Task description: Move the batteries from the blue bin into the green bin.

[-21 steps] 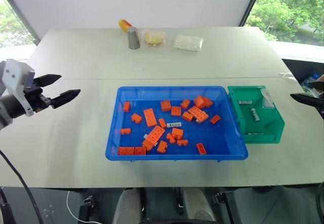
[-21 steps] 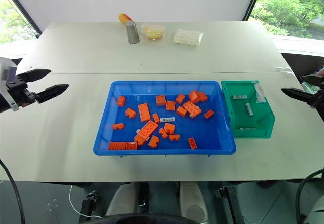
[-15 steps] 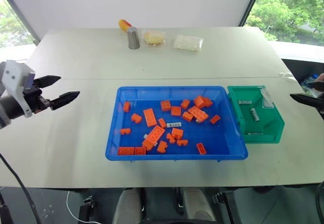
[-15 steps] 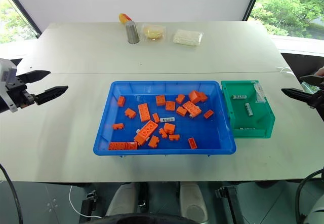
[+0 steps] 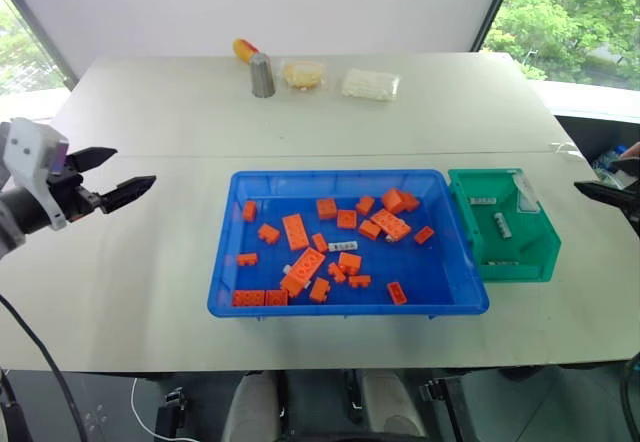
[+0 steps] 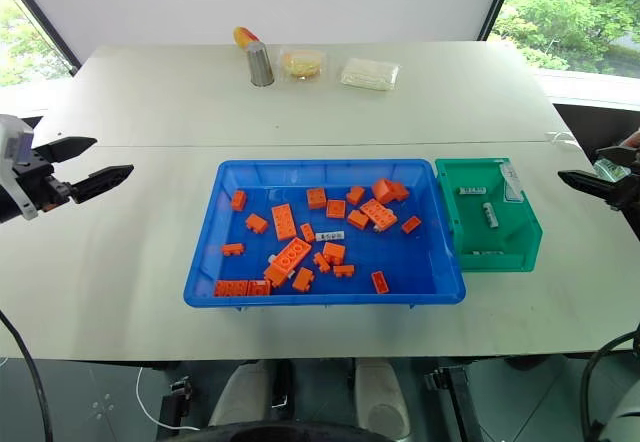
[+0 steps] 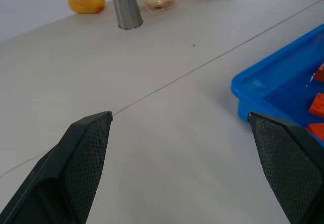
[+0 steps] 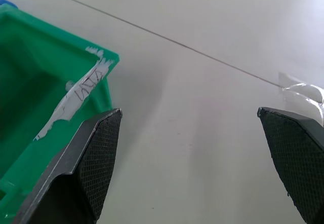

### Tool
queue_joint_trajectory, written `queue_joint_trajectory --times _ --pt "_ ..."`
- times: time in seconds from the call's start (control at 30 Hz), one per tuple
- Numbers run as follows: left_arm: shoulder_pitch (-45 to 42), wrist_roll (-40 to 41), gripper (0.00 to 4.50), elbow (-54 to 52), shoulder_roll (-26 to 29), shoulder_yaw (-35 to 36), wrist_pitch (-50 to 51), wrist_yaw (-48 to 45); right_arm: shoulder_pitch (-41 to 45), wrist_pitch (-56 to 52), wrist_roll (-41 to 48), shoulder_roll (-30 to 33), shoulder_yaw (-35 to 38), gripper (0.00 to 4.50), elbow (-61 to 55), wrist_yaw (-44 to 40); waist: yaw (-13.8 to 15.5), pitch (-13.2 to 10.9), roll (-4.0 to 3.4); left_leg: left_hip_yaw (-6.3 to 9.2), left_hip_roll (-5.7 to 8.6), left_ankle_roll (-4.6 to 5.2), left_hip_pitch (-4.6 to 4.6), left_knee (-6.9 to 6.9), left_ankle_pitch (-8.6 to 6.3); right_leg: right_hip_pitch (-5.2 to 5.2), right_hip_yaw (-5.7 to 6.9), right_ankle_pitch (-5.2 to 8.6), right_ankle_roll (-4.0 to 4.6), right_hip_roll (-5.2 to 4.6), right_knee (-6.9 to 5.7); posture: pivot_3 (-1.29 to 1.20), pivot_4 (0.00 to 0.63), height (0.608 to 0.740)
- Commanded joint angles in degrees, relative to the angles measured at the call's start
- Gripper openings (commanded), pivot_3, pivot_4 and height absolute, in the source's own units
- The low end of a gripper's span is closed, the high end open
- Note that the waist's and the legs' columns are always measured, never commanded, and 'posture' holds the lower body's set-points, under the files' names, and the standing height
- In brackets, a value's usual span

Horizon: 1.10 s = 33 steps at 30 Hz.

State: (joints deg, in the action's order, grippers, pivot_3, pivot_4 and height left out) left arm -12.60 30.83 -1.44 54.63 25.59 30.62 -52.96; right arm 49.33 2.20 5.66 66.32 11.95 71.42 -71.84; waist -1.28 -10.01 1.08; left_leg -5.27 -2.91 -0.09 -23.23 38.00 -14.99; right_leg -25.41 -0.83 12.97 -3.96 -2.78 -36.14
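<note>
Head views: blue bin (image 5: 225,262) sits mid-table, full of orange bricks (image 5: 296,231). One battery (image 5: 343,247) lies among the bricks near the bin's centre; a second pale bit shows by the long brick toward the near-left, too small to call. Green bin (image 5: 540,262) touches the blue bin's right wall; batteries in green bin (image 5: 503,226) number about three: one by the far wall, one mid-floor, one by the near wall. Left gripper (image 5: 105,173) hangs over bare table well left of the blue bin, fingers apart, empty. Right gripper (image 6: 600,170) hangs right of the green bin, fingers spread wide, nothing in it. Metal cup (image 5: 263,75), a yellow-red fruit-like thing (image 5: 244,49) and two clear bags (image 5: 371,84) sit far behind the blue bin.

Left wrist view: fingers (image 7: 86,148) wide apart, blue bin corner ahead, cup beyond.

Right wrist view: fingers (image 8: 98,148) wide apart over table, green bin's taped corner just beside one finger.
</note>
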Motion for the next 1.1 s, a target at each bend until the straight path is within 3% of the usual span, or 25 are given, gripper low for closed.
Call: queue_joint_trajectory --times 0.03,0.2,0.3,0.47,0.6,0.83,0.93,1.1 --pt "0.7 2.2 4.50 -4.2 0.7 1.2 1.0 -1.5 2.5 0.3 0.1 1.2 0.5 4.42 -0.8 -0.6 0.0 0.0 0.00 0.00 0.00 0.00 0.00 0.00 0.00 0.00 0.00 0.00 0.00 0.00 -0.01 0.00 0.150 0.740" --pt "2.1 7.1 4.50 -11.8 2.4 0.2 5.1 -6.2 9.2 -3.1 1.2 -1.9 -2.0 4.42 -7.2 -11.2 -0.4 0.0 -0.01 -0.03 0.00 0.00 0.02 0.03 0.00 0.00 -0.04 0.00 0.00 0.00 -0.03 0.00 0.150 0.740" --pt "4.4 10.4 4.50 -17.8 4.3 -0.4 7.5 -10.1 11.8 -8.1 3.7 -6.3 -6.1 4.42 -17.0 -18.9 -1.4 0.0 -0.02 0.00 -0.01 0.00 0.04 0.03 0.00 0.01 -0.05 -0.01 -0.02 0.01 -0.06 0.00 0.150 0.740" --pt "6.5 11.1 4.50 -23.5 6.0 -3.3 7.4 -13.3 11.6 -15.3 15.6 -13.9 -23.3 4.42 -43.3 -20.7 -1.4 0.0 -0.09 0.07 -0.06 0.00 0.12 0.01 0.00 -0.04 -0.04 -0.12 -0.21 0.10 -0.30 0.00 0.150 0.740" --pt "6.5 10.8 4.50 -24.5 5.5 -4.7 7.3 -12.9 17.4 -15.4 17.7 -23.9 -35.8 4.42 -51.4 -20.7 -1.2 0.0 -0.11 0.13 -0.08 0.00 0.09 0.02 0.00 -0.17 0.03 -0.07 -0.13 0.13 -0.53 0.00 0.150 0.740" --pt "10.0 10.7 4.50 -29.2 5.2 -6.1 7.7 -11.8 21.6 2.0 11.7 -34.8 -54.8 4.42 -47.0 -20.7 0.2 0.0 0.01 0.15 0.01 -0.01 -0.15 0.16 0.00 -0.36 0.03 0.00 0.00 0.00 -0.70 0.00 0.150 0.740" --pt "10.8 11.9 4.50 -31.1 5.1 -5.5 8.6 -11.0 21.4 8.7 8.0 -39.5 -57.6 4.42 -42.2 -20.7 0.4 0.0 0.02 0.11 0.04 -0.01 -0.17 0.20 0.01 -0.39 0.01 0.03 0.06 -0.03 -0.71 0.00 0.150 0.740" --pt "12.7 13.5 4.50 -34.2 4.9 -4.1 9.7 -9.4 21.2 19.0 -0.1 -47.6 -55.1 4.42 -30.5 -19.9 0.1 0.0 0.02 0.13 0.01 -0.02 -0.13 0.20 0.01 -0.42 0.00 0.03 0.06 0.05 -0.85 0.00 0.150 0.740"
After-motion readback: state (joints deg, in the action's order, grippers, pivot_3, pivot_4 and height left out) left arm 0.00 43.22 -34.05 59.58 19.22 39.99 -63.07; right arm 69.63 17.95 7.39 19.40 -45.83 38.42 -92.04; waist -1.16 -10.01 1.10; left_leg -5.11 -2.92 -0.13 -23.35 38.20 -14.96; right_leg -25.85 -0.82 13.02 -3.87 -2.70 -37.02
